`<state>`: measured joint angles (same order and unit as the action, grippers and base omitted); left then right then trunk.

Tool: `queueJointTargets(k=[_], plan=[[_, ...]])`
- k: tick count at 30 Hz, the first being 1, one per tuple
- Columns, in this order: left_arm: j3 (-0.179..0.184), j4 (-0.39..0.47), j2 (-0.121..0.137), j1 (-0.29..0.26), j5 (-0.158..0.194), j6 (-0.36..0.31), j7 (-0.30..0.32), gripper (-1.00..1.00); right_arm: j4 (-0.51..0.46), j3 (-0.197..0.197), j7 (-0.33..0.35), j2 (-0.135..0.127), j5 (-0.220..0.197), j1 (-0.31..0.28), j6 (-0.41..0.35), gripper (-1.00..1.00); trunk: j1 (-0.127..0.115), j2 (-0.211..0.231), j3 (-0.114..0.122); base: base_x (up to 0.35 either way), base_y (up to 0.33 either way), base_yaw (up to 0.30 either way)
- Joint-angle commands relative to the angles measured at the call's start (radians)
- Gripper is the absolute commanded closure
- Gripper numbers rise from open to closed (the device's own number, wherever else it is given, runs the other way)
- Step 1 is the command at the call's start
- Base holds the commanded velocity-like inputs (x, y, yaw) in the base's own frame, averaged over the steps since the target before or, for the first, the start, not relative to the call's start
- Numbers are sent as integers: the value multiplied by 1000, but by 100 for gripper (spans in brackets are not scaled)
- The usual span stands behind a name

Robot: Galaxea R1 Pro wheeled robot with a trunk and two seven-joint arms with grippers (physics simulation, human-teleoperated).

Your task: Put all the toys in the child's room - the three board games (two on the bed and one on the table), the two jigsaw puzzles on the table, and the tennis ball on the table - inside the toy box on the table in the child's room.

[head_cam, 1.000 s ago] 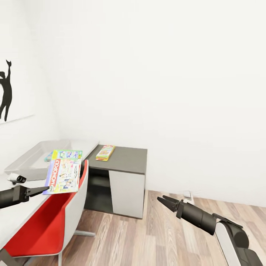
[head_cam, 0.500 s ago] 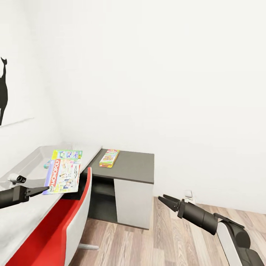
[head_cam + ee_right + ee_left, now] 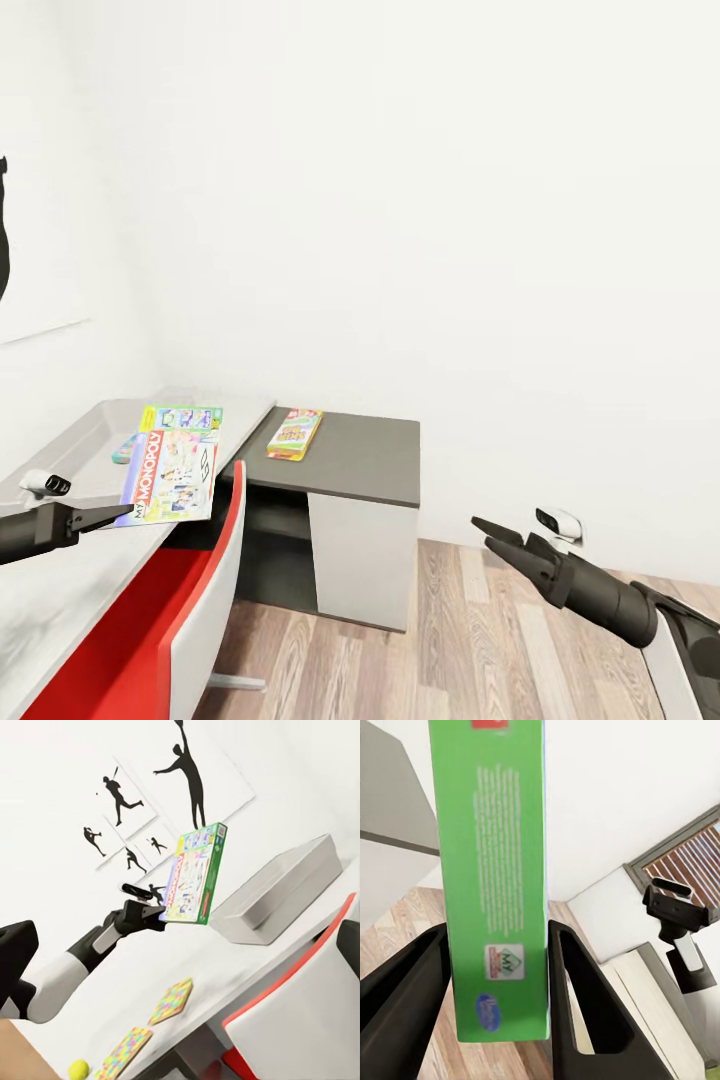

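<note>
Red-and-white swivel chair [image 3: 170, 620], silhouette pictures [image 3: 150, 802]

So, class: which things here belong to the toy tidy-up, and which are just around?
Job:
- Monopoly game in left gripper
- game box on dark desk section
- toy box
- two puzzles
- tennis ball

Around:
- red chair
- silhouette pictures
- right gripper

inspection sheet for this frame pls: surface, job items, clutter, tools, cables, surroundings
Surface: pale grey table, lower dark grey section on its right.
Job's things: Monopoly box held over the table; toy box beyond it; small game box on the dark section; two puzzles and tennis ball on the table.
Clutter: nothing seen.
Grippers: left tool clamps the Monopoly box edge; right tool over the floor, empty, open or shut unclear.
Cables: nothing seen.
Surroundings: red and white chair, white walls, silhouette pictures, wood floor.
</note>
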<state>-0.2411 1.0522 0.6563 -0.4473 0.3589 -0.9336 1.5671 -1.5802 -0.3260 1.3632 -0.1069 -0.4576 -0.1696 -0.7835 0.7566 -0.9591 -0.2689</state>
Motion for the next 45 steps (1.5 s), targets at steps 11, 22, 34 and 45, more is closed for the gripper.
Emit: queueJointTargets(k=[11, 22, 34, 45], plan=[[0, 0, -3, -1, 0, -10, 4, 100, 3, -6, 2, 3, 1, -1, -1, -100, 0, -1, -1, 152, -123, 194], [0, 0, -9, -1, 0, -8, 4, 100, 3, -4, -10, 8, 3, -1, 0, -100, 0, -1, -4, 250, -188, 259], [0, 2, -9, -1, 0, -8, 4, 100, 3, -5, -26, 13, 52, -1, 0, -100, 0, -1, -5, 135, -106, 19], [0, 2, -9, -1, 0, -8, 4, 100, 2, -6, -35, 13, 59, -1, 1, -100, 0, -1, -5, 55, 52, 150]])
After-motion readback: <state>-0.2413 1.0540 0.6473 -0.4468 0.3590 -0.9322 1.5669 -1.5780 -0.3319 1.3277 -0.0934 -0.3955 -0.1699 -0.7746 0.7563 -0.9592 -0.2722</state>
